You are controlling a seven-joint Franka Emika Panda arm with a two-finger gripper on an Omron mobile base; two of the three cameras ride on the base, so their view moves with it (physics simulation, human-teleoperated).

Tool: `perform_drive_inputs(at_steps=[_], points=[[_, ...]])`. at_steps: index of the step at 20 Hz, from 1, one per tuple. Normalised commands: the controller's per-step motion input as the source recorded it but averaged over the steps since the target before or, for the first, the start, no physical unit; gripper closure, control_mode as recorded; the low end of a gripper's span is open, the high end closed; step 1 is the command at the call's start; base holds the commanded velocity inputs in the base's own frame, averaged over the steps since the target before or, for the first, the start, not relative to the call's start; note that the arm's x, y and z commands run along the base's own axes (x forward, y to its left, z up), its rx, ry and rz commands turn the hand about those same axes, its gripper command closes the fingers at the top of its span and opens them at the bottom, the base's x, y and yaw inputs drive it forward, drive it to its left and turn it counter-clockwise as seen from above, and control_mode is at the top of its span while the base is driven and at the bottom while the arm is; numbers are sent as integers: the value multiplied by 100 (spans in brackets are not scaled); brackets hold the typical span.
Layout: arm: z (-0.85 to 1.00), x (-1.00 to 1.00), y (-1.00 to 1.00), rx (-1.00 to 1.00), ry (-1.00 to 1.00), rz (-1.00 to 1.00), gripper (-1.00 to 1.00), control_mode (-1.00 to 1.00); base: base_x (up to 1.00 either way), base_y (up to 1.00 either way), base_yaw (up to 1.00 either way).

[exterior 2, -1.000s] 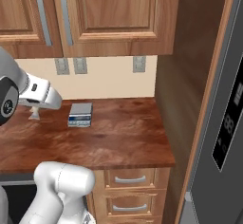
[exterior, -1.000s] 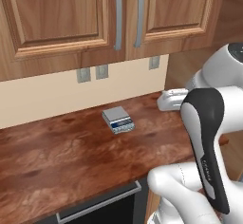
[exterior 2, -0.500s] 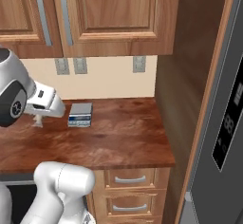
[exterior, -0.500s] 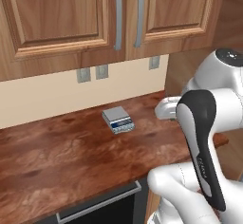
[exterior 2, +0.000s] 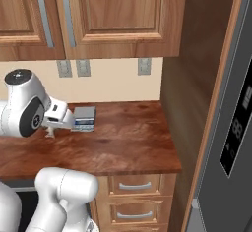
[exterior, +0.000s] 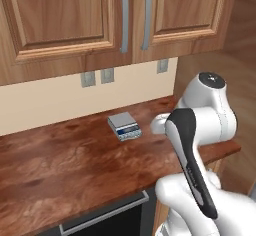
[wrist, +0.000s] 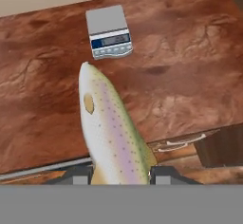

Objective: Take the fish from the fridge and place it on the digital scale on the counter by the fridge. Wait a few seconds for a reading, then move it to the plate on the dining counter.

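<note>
gripper [wrist: 121, 173] jaws clamped on the fish [wrist: 111, 133], fish held above the counter [wrist: 190, 76], its head pointing toward the digital scale [wrist: 108, 32], not touching it

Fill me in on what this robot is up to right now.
The arm's gripper is shut on the fish, a pale speckled trout held out over the counter. The digital scale sits ahead of the fish's nose with nothing on it yet, so the weighing step is not done. In the right base view the hand hangs just left of the scale, above the worktop. The fridge stands to the right, past the wooden side panel.
</note>
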Motion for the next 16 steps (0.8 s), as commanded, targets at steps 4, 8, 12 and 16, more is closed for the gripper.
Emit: perform_drive_inputs(at_steps=[4, 8, 12, 16], points=[[-53, 100, 14, 0, 0, 0, 100, -100, 0, 0, 0], [-38, 99, 1, 0, 0, 1, 100, -100, 0, 0, 0], [-27, 82, 1, 1, 0, 3, 100, -100, 0, 0, 0], [-8, 39, 5, 3, 5, 10, 100, -100, 0, 0, 0]])
